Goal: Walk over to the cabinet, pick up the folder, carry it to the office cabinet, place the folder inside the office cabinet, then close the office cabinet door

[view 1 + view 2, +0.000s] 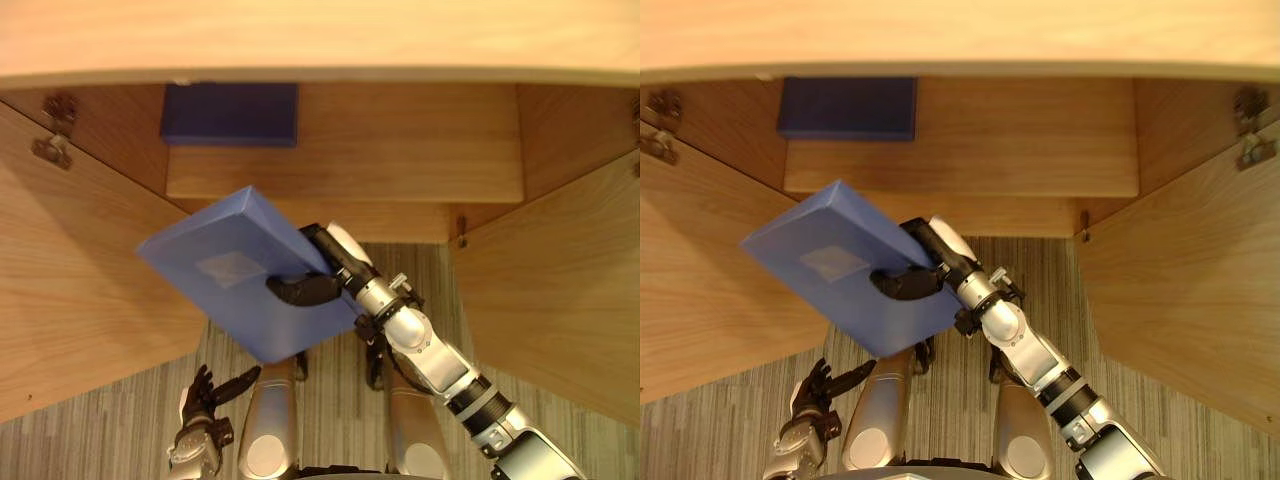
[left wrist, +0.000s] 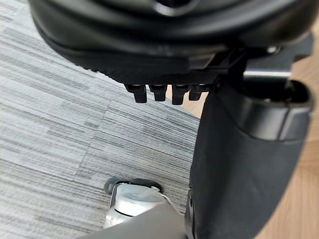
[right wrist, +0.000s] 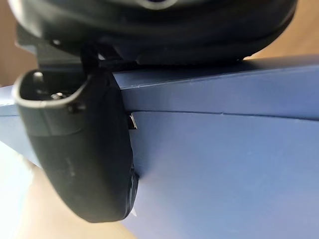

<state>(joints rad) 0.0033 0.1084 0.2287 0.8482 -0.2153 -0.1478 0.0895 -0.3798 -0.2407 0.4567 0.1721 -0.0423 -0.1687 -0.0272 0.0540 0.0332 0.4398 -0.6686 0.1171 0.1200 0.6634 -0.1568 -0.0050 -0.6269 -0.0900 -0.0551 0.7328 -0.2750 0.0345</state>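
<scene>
Placing step: folder (image 1: 225, 265) clamped in right hand (image 1: 300, 288), thumb on top, tilted in mid-air before the open cabinet, short of the shelf (image 1: 400, 150). Left hand (image 1: 200, 395) low, fingers relaxed. Next, probably: level it, slide onto shelf's front edge, clear of darker folder (image 1: 230, 113) at back left corner.

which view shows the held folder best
Left eye view: the whole blue folder shows, held by the right hand. The right eye view nearly matches; the right wrist view catches one edge, close.
</scene>
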